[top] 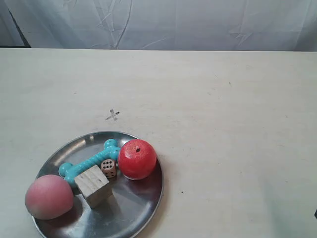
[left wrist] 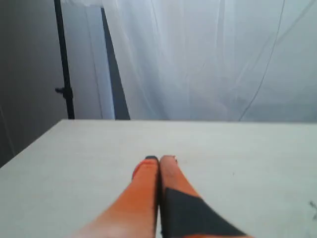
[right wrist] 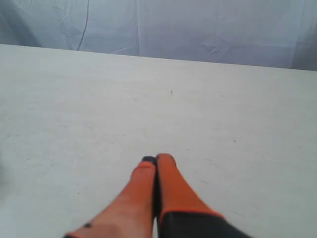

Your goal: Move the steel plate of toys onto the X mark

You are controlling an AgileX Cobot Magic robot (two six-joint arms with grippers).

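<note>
The steel plate (top: 133, 208) lies at the near left of the pale table in the exterior view. On it rest a red apple (top: 137, 158), a pink peach (top: 48, 197), a teal bone (top: 89, 163), a pale wooden cube (top: 92, 186) and a small spotted die (top: 109, 168). The faint grey X mark (top: 113, 115) is drawn on the table just beyond the plate's far rim. Neither arm shows in the exterior view. My left gripper (left wrist: 159, 159) is shut with nothing in it, over bare table. My right gripper (right wrist: 157, 158) is likewise shut and empty.
A white cloth backdrop (top: 163, 22) hangs behind the table's far edge. In the left wrist view a black stand pole (left wrist: 64, 59) rises beyond the table's corner. A faint pencil mark (left wrist: 313, 206) shows at that view's edge.
</note>
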